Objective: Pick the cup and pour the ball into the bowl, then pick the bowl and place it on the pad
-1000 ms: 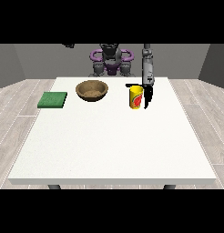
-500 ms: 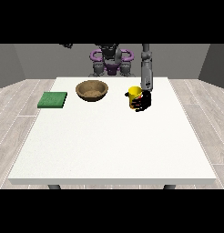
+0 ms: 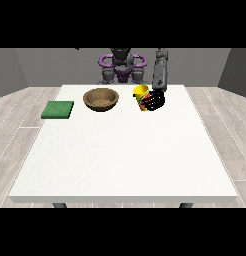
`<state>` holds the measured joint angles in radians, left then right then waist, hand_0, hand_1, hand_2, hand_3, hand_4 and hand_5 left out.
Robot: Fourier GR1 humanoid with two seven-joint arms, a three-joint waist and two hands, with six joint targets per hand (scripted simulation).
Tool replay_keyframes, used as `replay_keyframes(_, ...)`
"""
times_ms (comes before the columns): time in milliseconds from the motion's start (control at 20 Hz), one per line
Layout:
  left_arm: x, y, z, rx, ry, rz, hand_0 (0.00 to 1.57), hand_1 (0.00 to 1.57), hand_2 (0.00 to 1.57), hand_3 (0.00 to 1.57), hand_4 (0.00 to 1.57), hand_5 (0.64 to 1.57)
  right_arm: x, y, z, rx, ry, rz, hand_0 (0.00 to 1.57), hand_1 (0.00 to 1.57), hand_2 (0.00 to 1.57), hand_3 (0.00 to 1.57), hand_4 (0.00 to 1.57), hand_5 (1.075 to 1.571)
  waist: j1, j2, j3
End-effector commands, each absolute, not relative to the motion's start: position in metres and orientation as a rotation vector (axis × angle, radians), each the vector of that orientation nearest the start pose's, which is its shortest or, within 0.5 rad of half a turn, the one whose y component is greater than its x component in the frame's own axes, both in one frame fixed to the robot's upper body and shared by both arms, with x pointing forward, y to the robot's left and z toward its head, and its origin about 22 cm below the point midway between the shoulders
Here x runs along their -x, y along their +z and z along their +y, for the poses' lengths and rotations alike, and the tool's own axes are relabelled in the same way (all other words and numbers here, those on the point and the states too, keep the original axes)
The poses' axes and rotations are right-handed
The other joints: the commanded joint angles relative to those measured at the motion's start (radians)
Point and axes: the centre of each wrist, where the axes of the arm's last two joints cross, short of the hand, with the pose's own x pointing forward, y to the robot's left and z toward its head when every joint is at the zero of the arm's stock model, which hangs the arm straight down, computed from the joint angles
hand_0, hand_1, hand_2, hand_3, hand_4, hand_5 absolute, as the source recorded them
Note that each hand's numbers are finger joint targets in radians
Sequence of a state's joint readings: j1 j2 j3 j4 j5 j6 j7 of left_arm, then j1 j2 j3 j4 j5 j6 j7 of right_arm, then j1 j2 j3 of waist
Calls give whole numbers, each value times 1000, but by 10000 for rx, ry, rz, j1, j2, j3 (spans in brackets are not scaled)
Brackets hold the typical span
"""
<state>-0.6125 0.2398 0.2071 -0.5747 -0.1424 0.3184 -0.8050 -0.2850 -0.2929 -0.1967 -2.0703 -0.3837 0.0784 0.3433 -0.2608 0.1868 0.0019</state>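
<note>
Yellow cup [image 3: 141,94] now lifted and tilted, hand at view's right [image 3: 154,101] grasping it, bowl [image 3: 101,98] just beside

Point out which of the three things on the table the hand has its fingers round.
The yellow cup, right of the wooden bowl: the hand at the view's right wraps it. The bowl and green pad stand untouched.

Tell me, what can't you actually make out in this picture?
- Ball: front view, not visible; the yellow cup and the hand at the view's right wrapped around it hide any contents.
- Other hand: not visible in the front view.
- Bowl: contents too small to tell.
- Green pad: surface detail too small.
</note>
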Motion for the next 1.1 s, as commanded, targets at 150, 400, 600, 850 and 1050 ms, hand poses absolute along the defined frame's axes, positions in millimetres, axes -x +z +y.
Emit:
replay_keyframes(150,-406,15,258,-8185,-4153,-19285,1394,1394,1571,1571,1096,1526,-252,196,-272,-1893,1525,-19766,0,0,0,0,238,1560,-215,-290,-6)
replay_keyframes(400,-408,8,243,-10503,-5701,-18058,1415,1415,1571,1571,971,1562,-260,197,-280,-2088,1635,-19622,0,0,0,0,279,1560,-391,-623,-3)
replay_keyframes(600,-425,34,222,-10918,-5783,-18336,1415,1415,1571,1571,971,1562,-263,187,-282,-1878,1471,-20044,0,0,0,0,319,1563,-241,-193,-12)
replay_keyframes(850,-431,37,207,-12853,-6957,-18006,1358,1358,1571,1571,843,1566,-272,194,-278,-1928,1562,-19965,0,0,0,0,338,1562,-261,-68,-5)
replay_keyframes(1050,-433,32,198,-14328,-9038,-17613,1368,1368,1571,1571,828,1552,-278,181,-265,-1862,1452,-19419,0,0,0,0,347,1562,-67,-633,6)
